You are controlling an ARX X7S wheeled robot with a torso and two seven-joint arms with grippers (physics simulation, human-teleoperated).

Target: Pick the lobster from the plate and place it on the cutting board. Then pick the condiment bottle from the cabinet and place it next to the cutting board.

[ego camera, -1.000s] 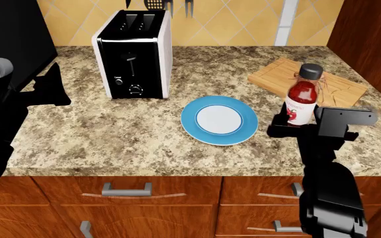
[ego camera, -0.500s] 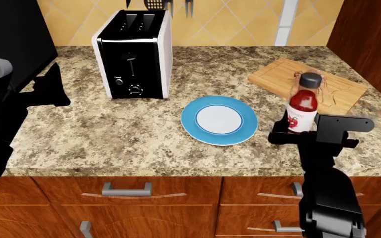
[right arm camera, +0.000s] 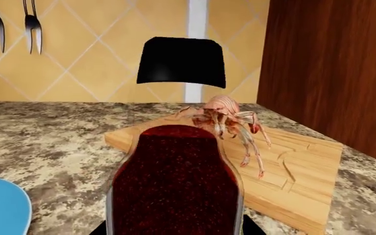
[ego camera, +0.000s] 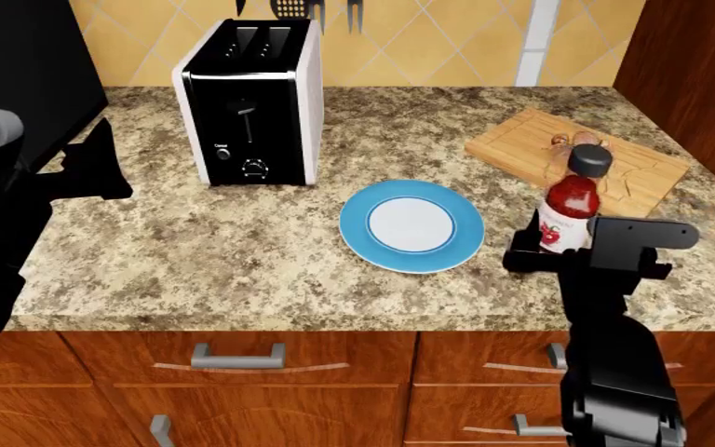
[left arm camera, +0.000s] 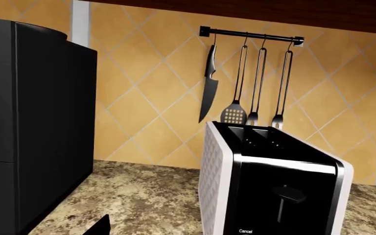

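Head view shows the right gripper [ego camera: 554,244] clenched on the condiment bottle [ego camera: 568,210], which stands upright, a little tilted, between the plate [ego camera: 411,225] and the near edge of the cutting board [ego camera: 577,154]. I cannot tell whether the bottle's base touches the counter. The countertop [ego camera: 271,223] has open speckled surface in front of the toaster [ego camera: 250,102] and to the left of the plate; to the right, a dark wood cabinet wall [ego camera: 693,74] closes in close to the board's far corner. The counter's front edge runs just below the plate, over wooden drawers with grey bar handles.

The lobster [right arm camera: 230,120] lies on the board, pinkish-orange, with thin spindly legs spread over the pale wood; a groove follows the board's rim. The plate is round and flat, with a wide blue rim, a white centre, and nothing on it. The bottle is dark red with a narrow neck, a black cap and a white label whose lettering is too small to read.

The left gripper [ego camera: 94,168] hangs over the counter's left end beside a tall black appliance [left arm camera: 31,127]; whether its jaws are parted I cannot tell. The left wrist view shows the glossy black-and-white toaster with the word "Cancel" on its face, and a knife, a slotted spatula and forks hanging on a rail [left arm camera: 250,35] against yellow diamond tiles.
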